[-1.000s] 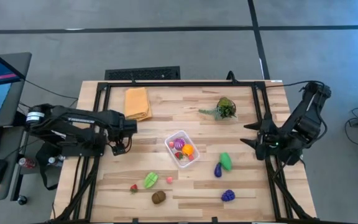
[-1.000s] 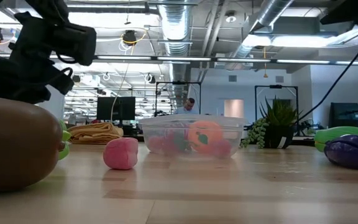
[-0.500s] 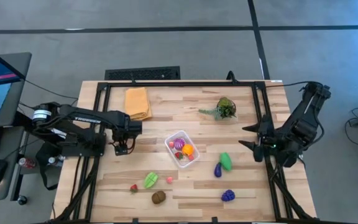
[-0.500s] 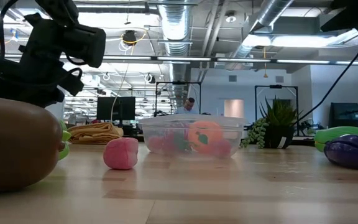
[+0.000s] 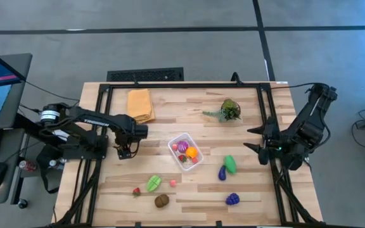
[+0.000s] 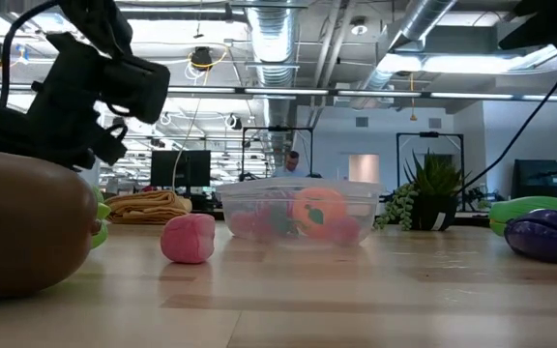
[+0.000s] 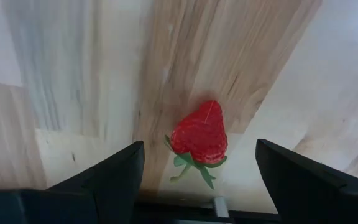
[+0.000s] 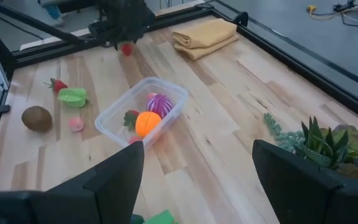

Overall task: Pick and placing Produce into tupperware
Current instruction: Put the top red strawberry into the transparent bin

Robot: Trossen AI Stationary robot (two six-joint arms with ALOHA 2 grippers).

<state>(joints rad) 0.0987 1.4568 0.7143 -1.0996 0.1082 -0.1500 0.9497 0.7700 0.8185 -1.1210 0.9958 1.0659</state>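
Strawberry [image 7: 199, 135] lies on the surface [image 5: 170, 107] left of the tupperware [image 5: 186, 151], under the left end effector [image 7: 194, 165], fingers spread. Drop straight, centre it, pinch the body. Right end effector [image 8: 197, 180] waits spread at right edge.

One camera looks straight down, one level across the tabletop, each wrist camera forward between its fingers — all but the left's share the tupperware [image 5: 185, 151].

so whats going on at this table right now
A two-armed robot is sorting toy produce into a clear tupperware mid-table, which already holds a few pieces. The left gripper, jaws open, hangs over a red strawberry beside the container. The right gripper waits open at the table's right edge. Several pieces are loose on the wood.
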